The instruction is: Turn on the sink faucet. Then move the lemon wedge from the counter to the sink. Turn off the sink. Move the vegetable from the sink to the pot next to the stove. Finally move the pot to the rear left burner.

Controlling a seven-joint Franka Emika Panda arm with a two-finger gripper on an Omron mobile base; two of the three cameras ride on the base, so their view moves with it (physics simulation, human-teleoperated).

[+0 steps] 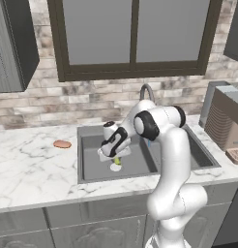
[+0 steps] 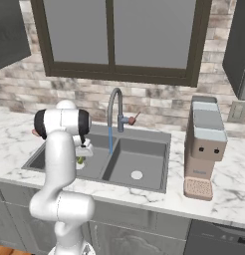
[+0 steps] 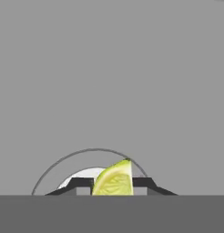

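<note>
My gripper (image 1: 116, 157) hangs low inside the left bowl of the dark grey sink (image 1: 92, 131), just above its round white drain (image 1: 115, 167). The yellow-green lemon wedge (image 3: 114, 179) sits between the two dark fingertips (image 3: 79, 183), which press on its sides. From the base views the lemon wedge (image 1: 117, 160) (image 2: 80, 160) peeks out under the hand. The gooseneck sink faucet (image 2: 113, 102) arches over the divider, and a thin blue stream of water (image 2: 110, 139) runs from its head. The marble counter (image 1: 29, 164) surrounds the sink.
A flat orange-brown oval (image 1: 62, 144) lies on the counter left of the sink. A tall beige appliance (image 2: 204, 144) stands on the counter right of the sink. The brick wall and a window are behind the faucet.
</note>
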